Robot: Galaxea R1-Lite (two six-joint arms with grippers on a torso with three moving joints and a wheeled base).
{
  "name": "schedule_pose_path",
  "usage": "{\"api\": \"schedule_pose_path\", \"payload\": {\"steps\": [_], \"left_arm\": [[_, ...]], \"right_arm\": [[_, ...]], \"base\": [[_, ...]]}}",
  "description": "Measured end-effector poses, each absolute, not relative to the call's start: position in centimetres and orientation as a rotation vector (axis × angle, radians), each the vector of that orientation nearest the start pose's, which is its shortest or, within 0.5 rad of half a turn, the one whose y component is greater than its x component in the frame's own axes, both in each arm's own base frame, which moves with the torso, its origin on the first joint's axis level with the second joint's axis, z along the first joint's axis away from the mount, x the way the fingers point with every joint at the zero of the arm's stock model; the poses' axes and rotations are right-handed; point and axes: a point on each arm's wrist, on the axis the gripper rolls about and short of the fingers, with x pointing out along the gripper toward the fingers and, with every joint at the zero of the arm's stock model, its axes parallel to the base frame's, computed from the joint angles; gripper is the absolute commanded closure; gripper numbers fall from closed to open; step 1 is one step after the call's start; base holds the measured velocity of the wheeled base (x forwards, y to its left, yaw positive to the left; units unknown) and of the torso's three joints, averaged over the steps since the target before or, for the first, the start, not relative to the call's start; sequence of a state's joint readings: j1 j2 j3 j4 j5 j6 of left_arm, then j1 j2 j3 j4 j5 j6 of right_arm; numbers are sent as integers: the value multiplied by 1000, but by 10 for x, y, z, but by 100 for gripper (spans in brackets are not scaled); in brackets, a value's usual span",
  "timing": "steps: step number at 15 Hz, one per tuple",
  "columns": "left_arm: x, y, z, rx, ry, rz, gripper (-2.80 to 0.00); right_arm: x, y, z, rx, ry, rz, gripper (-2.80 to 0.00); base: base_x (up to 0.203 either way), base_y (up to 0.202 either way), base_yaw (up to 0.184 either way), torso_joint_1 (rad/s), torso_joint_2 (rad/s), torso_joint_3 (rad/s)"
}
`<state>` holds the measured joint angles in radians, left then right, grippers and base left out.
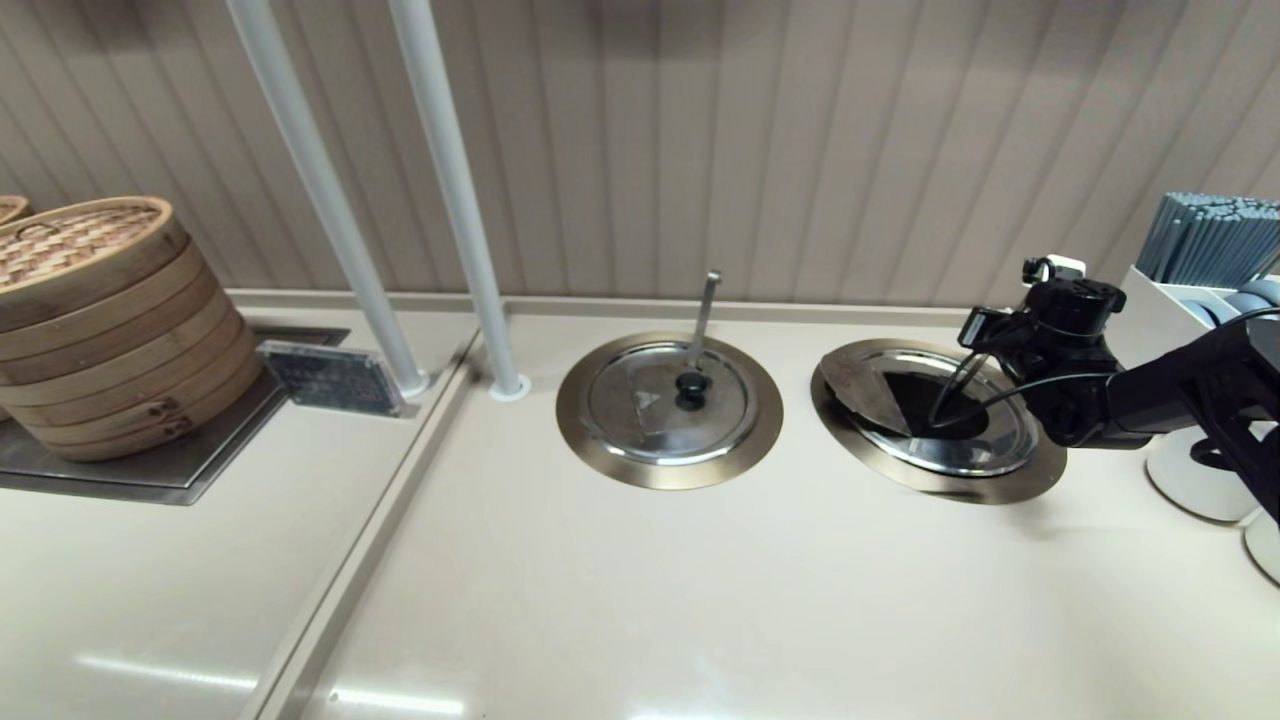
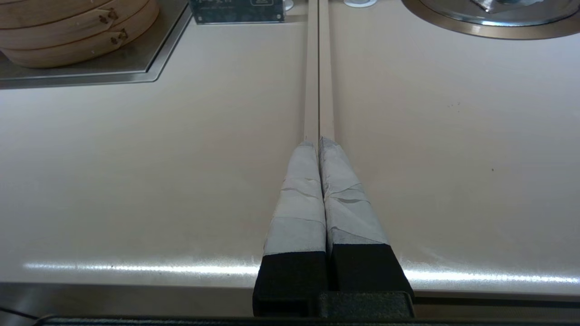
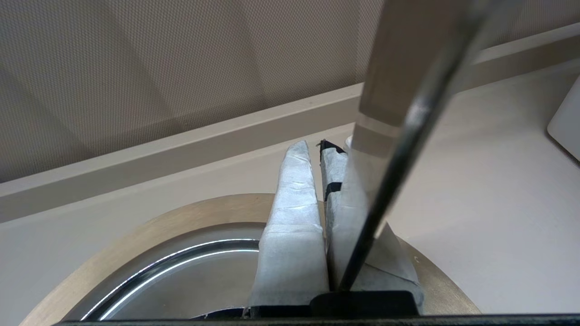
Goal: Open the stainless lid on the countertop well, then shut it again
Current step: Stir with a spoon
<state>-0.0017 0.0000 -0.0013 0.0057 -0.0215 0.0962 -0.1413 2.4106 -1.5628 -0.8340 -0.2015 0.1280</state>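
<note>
Right gripper: over the far right edge of the countertop well, jaws clenched with nothing between them; a thick ladle handle slants just beside the fingers.
Stainless lid: on the right-hand well on the bench, its wedge flap folded back, dark opening exposed.
Twin lid: left of it, flat, thin ladle handle upright.
Left gripper: well above bare bench, jaws clenched, empty.

The lid is shiny polished steel, and its well's rim is brushed bronze-coloured metal. The counter is smooth, glossy beige. The far-left steamers are woven bamboo.
</note>
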Motion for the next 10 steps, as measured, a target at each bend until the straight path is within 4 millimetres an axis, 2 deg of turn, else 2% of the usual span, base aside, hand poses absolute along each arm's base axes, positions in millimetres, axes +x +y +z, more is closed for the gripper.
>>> {"api": "schedule_pose_path", "payload": {"steps": [10], "left_arm": [[-23, 0, 75, 96, 4, -23, 0]], "right_arm": [[493, -73, 116, 125, -9, -365, 0]], "base": [[0, 0, 0, 0, 0, 0]]}}
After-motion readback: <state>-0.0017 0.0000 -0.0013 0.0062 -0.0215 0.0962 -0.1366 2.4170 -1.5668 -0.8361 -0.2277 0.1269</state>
